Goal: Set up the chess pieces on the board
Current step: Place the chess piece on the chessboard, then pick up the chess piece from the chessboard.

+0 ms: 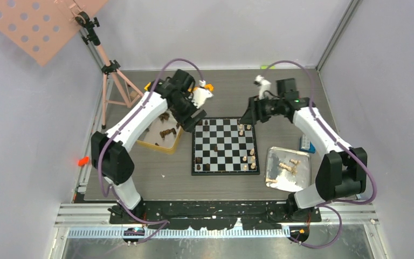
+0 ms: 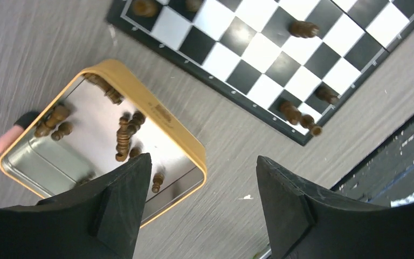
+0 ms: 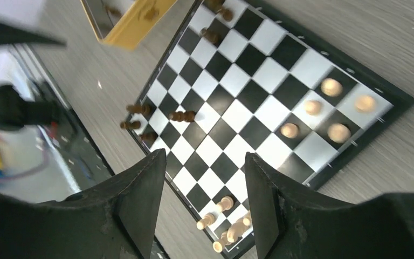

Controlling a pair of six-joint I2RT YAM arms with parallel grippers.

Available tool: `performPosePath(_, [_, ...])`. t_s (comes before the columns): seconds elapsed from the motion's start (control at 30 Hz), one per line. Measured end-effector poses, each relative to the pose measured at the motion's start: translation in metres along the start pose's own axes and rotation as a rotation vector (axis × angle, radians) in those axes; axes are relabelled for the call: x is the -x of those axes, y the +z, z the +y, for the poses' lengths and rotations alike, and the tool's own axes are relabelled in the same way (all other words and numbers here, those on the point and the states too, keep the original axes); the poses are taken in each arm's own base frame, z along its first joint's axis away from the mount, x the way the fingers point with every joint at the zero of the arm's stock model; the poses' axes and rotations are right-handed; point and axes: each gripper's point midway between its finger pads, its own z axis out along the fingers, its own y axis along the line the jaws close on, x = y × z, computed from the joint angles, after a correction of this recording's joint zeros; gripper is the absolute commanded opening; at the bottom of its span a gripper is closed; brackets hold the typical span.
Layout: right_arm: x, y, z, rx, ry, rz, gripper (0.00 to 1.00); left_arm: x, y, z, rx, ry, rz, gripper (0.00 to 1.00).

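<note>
Dark brown chess pieces (image 1: 199, 161) stand on the left-hand squares of the board (image 1: 226, 154), and pale chess pieces (image 1: 252, 154) stand on its right-hand squares; most of the middle squares are bare. The board lies flat on the grey table (image 1: 167, 183) at the centre of the overhead view. Just left of it sits a gold tin (image 1: 159, 147) holding more dark pieces (image 2: 124, 135), most of them lying on their sides. Just right of the board, toward the lower right, a silver tray (image 1: 302, 172) carries further pale pieces (image 1: 288, 164). A blue brick (image 1: 305, 143) rests beside the tray's upper edge. The left gripper (image 2: 200, 178) hangs near the board's upper left corner, between tin and board; its jaws stand wide apart with nothing between them. The right gripper (image 3: 205, 162) hangs over the board's upper right corner, jaws parted and empty, with checkered squares visible in the gap. A pink tripod (image 1: 110, 81) stands at the upper left of the overhead view.
</note>
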Motion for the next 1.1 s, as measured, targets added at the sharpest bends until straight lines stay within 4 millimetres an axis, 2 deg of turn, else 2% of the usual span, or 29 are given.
performPosePath(0.17, [-0.028, 0.039, 0.05, 0.007, -0.268, 0.16, 0.61, -0.015, -0.004, 0.039, 0.045, -0.206, -0.089, 0.75])
performPosePath(0.3, [-0.046, 0.067, 0.067, 0.008, -0.391, 0.263, 0.62, -0.027, -0.006, 0.06, 0.06, -0.334, -0.137, 0.75])
performPosePath(0.43, [-0.073, 0.095, 0.067, -0.006, -0.46, 0.379, 0.61, -0.032, -0.014, 0.073, 0.072, -0.403, -0.184, 0.75])
performPosePath(0.57, [-0.1, 0.113, 0.062, -0.021, -0.493, 0.488, 0.57, -0.031, -0.02, 0.071, 0.067, -0.417, -0.217, 0.76])
performPosePath(0.67, [-0.111, 0.124, 0.06, -0.026, -0.514, 0.534, 0.52, -0.03, -0.022, 0.068, 0.056, -0.413, -0.23, 0.76])
performPosePath(0.93, [-0.118, 0.139, 0.056, -0.044, -0.549, 0.575, 0.34, -0.027, -0.02, 0.066, 0.04, -0.412, -0.242, 0.77])
performPosePath(1.1, [-0.118, 0.141, 0.052, -0.059, -0.559, 0.583, 0.17, -0.027, -0.02, 0.066, 0.041, -0.411, -0.244, 0.77])
